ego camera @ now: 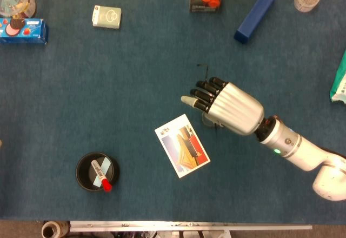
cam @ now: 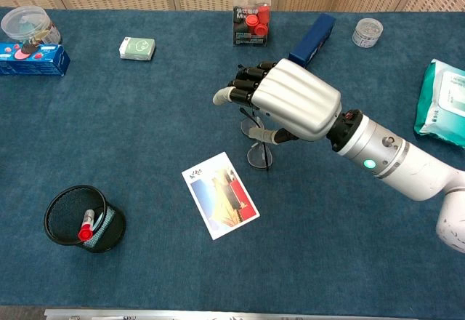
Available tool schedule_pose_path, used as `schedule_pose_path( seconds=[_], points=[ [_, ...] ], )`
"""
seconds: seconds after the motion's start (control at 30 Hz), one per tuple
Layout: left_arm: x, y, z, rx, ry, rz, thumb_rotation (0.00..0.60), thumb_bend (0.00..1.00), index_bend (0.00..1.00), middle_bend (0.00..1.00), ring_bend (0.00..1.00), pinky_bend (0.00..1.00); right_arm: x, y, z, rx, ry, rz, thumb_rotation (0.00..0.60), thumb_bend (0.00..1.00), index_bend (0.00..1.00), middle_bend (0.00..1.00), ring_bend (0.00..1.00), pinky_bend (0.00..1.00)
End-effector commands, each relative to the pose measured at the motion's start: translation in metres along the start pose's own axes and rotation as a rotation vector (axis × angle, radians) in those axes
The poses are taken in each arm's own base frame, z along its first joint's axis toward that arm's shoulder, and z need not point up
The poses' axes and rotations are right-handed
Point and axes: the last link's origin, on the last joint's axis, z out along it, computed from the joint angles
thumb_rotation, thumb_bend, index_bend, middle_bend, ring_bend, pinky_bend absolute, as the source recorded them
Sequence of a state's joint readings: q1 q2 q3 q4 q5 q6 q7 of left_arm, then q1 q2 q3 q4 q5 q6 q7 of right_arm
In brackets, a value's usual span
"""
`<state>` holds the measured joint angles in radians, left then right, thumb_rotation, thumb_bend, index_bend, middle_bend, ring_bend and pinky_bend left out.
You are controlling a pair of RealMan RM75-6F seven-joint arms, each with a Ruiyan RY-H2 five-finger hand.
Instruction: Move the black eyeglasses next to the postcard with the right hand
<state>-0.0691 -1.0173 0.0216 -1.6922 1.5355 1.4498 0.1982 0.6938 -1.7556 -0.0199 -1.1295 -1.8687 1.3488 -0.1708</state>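
Nearest us on the blue worktop [cam: 145, 262] sits a round black cup [cam: 80, 218] with a red-capped marker [ego camera: 101, 176] inside. Just beyond lies the postcard [cam: 219, 205]. Right beside its far right corner we see the black eyeglasses [cam: 257, 150], lenses low, arms reaching up under our right robot hand [cam: 290, 105]. Its fingers [ego camera: 201, 93] curl down over the frame, but we cannot tell whether they grip it. Farther back stand a blue box [ego camera: 256, 13] and a red-capped pack [cam: 251, 23].
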Motion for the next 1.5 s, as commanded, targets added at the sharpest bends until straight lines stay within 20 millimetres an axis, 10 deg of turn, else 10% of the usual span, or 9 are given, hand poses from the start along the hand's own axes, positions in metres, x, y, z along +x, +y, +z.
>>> schedule_pose_path(
  seconds=[0.03,1.5],
  points=[
    [0.0,0.0,0.0,-0.002,-0.005,0.0,0.6,0.0,0.57,0.46,0.38,0.46,-0.002,0.002,-0.001,-0.007,-0.003,-0.002,0.6,0.21,0.3,0.4,0.31,0.44],
    [0.001,0.0,-0.002,-0.008,-0.018,0.006,0.6,0.0,0.56,0.46,0.38,0.46,-0.045,0.028,-0.002,-0.087,-0.102,0.014,0.6,0.21,0.3,0.4,0.31,0.44]
  ],
)
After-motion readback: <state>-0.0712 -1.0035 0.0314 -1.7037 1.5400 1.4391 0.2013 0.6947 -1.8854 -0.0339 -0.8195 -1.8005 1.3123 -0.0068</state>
